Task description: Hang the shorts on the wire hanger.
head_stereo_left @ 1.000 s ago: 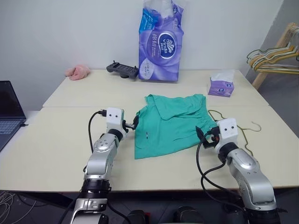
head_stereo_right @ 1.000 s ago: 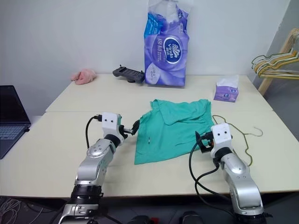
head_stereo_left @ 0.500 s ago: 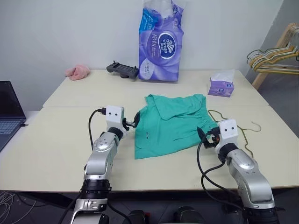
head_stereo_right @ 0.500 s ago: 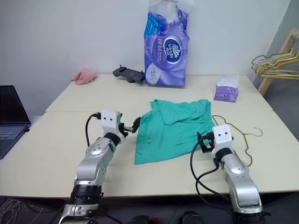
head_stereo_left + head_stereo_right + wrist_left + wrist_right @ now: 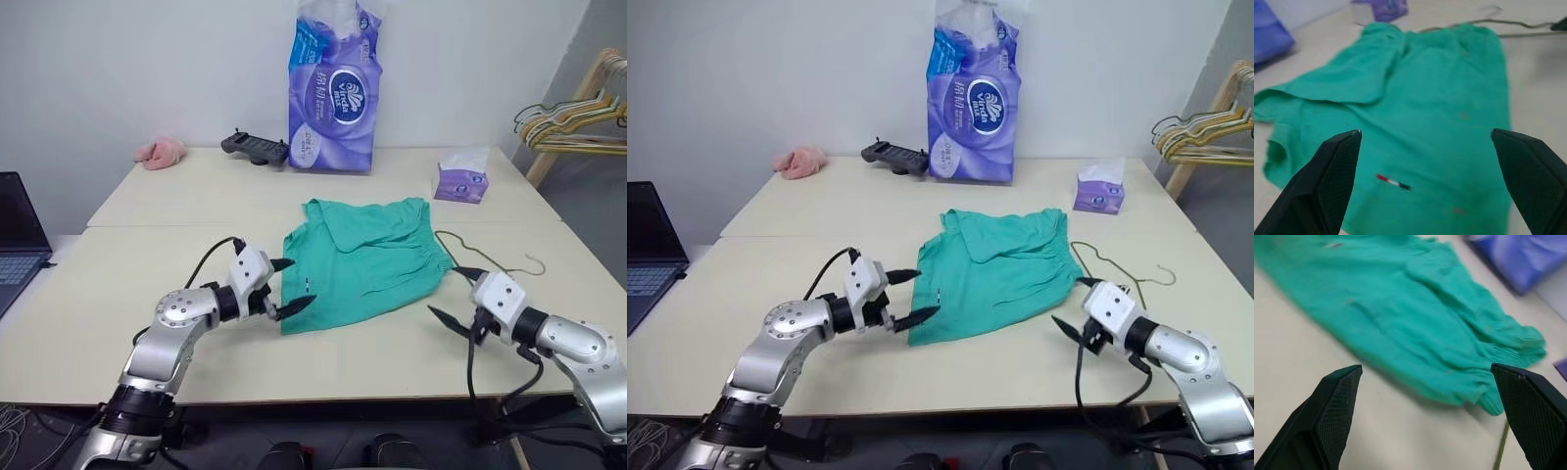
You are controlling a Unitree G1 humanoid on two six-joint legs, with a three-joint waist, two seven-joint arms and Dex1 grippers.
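The teal-green shorts [image 5: 358, 255] lie flat on the table, waistband toward the right, with a small dark mark [image 5: 1393, 182] near the hem. The thin wire hanger [image 5: 529, 262] rests on the table just right of the shorts, partly tucked under the waistband side. My left gripper [image 5: 299, 282] is open at the shorts' near-left corner, its two fingers pointing across the fabric and holding nothing. My right gripper [image 5: 443, 292] is open off the shorts' near-right edge, pointing inward, with the fabric [image 5: 1425, 308] lying ahead of it and nothing between its fingers.
At the back stand a purple paper-roll pack [image 5: 333, 88], a black controller [image 5: 255, 147], a pink fluffy cloth [image 5: 160, 150] and a tissue box [image 5: 460, 181]. A laptop [image 5: 20, 235] sits far left. A wooden frame with several hangers [image 5: 578, 113] stands at the right.
Both arms have swung their elbows outward and drawn back toward me. The wrists have turned, so both open grippers now point inward at the shorts. The shorts and hanger have not moved.
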